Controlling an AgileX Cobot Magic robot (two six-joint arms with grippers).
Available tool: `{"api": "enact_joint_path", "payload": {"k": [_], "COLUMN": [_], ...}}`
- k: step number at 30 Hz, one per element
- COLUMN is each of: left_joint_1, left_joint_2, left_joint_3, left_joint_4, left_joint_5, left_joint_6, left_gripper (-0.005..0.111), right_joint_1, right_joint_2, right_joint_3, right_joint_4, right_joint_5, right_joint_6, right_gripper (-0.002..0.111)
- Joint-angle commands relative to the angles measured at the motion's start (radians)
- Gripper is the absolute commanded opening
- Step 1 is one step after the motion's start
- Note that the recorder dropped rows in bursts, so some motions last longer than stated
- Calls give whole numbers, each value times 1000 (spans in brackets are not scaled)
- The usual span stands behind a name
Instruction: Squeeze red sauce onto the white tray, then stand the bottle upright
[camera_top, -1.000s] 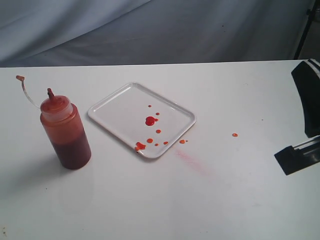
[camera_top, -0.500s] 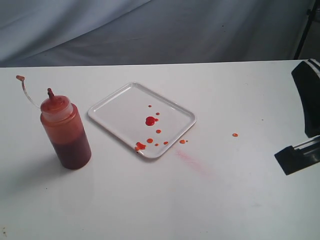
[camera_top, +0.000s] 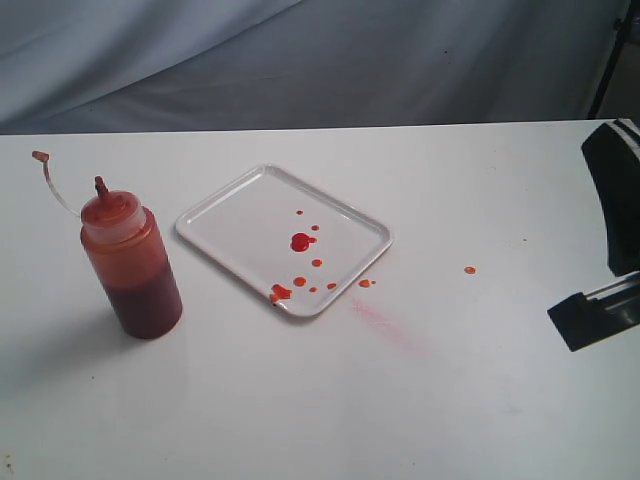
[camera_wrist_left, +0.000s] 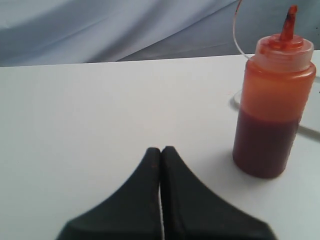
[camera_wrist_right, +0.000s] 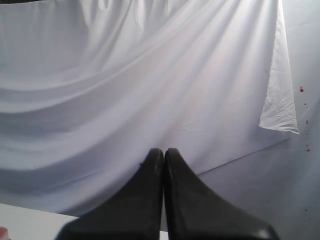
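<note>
Status: the bottle stands upright at the left of the exterior view, on the table and just beside the white tray, not touching it. Red sauce lies in drops on the tray's lower right half. One stray drop and a pink smear mark the table to its right.

Left gripper: jaws pressed together, holding nothing, near the bottle. Right gripper: jaws likewise together and empty, facing the backdrop cloth.

Procedure: both task parts appear done. Hold the arms clear. Any left-arm move should lead away from the bottle, avoiding its tethered cap, so it is not tipped.

Change: bottle, tray and drops sit exactly as one second ago.
</note>
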Motion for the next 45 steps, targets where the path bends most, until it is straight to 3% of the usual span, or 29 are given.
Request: {"api": "enact_joint_path", "payload": {"k": [1,6,24,27,32,35,45], "left_joint_1": [-35,-73,-72,-72,-72,-72,-72], "left_joint_2": [-4,-4,-4,-4,-4,-4,-4], "left_joint_3": [4,4,4,4,4,4,4], "left_joint_4": [-8,-8,-8,-8,-8,-8,-8], "left_joint_5": [-14,-14,-14,-14,-14,-14,-14], "left_joint_6": [-2,-2,-2,-2,-2,-2,-2], "left_gripper": [0,0,0,0,0,0,0], "right_joint_1": [-1,-1,-5,-46,-166,-258,-802], "right_joint_2": [-5,-5,-5,-5,-62,-162,-494], "right_joint_3": [-5,-5,-5,-5,-5,-5,-5], "right_joint_4": [-4,-4,-4,-10,-20,-65,-517], "right_joint_5": [1,1,5,7,12,107,655], "right_joint_6": [-6,-6,-6,-6,5,28,112], "right_gripper": [0,0,0,0,0,0,0]}}
